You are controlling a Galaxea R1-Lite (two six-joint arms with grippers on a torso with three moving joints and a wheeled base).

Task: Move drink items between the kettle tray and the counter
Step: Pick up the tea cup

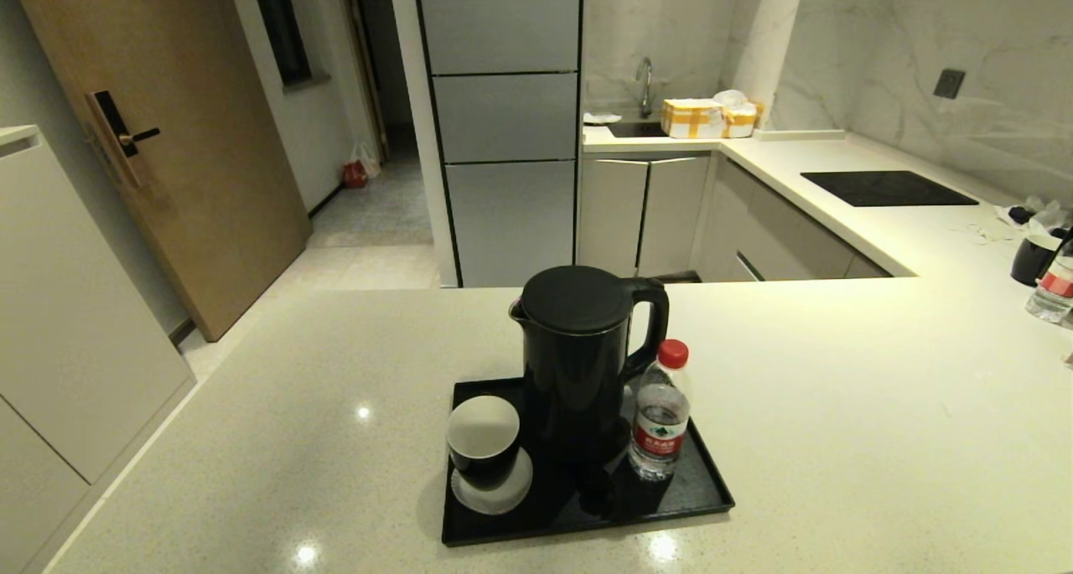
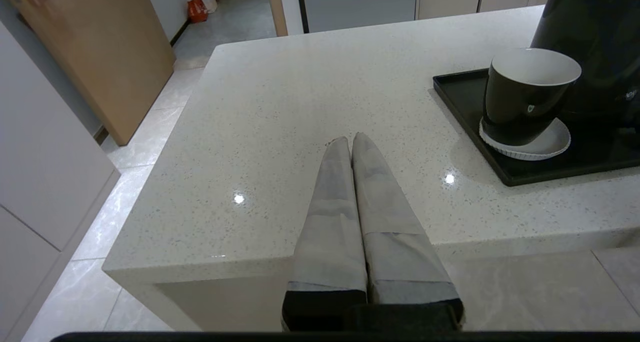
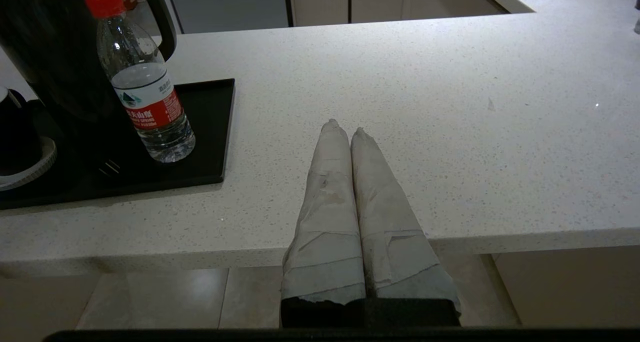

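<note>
On the off-white speckled counter (image 1: 838, 406) lies the glossy black kettle tray (image 1: 696, 494). A black cup (image 1: 484, 440) with a white inside stands on a white saucer (image 1: 503, 494) at the tray's left. The clear water bottle (image 1: 660, 415) with red cap and red label stands upright at the tray's right, beside the tall black kettle (image 1: 578, 364). My left gripper (image 2: 350, 141) hangs shut over the counter's near edge, left of the tray and the cup (image 2: 525, 95). My right gripper (image 3: 345, 130) is shut over bare counter, right of the tray and the bottle (image 3: 142, 87). Neither gripper shows in the head view.
A black cooktop panel (image 1: 887, 188) lies far right on the back counter. A second bottle (image 1: 1053, 289) and a dark mug (image 1: 1033, 259) stand at the right edge. The counter's near edge drops to tiled floor (image 3: 175, 297). A sink and yellow boxes (image 1: 708, 117) sit at the back.
</note>
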